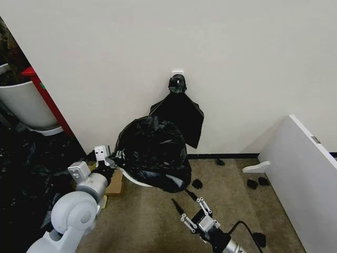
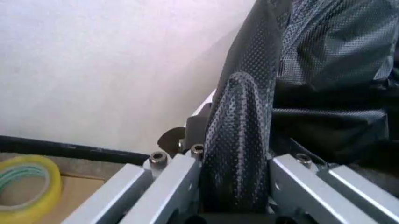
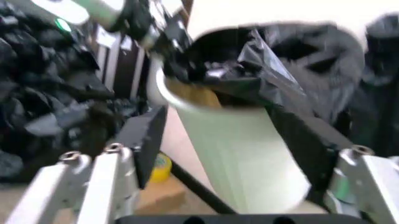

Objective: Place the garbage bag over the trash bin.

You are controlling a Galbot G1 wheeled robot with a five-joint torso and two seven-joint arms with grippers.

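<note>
Left pincer [image 1: 108, 161] reaches forward, clamped on the garbage bag [image 1: 152, 150] at the trash bin [image 3: 237, 154] rim; right pincer [image 1: 184, 203], fingers apart, hangs low, nearer the robot.

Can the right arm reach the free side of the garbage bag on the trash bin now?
Probably yes. The right tool is open, low before the trash bin, nothing between. The garbage bag hangs there; the left tool grips its other edge.

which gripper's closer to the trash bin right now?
Left. The left gripper is at the trash bin rim, shut on the garbage bag. The right gripper is open, off the bin, low in front.
</note>
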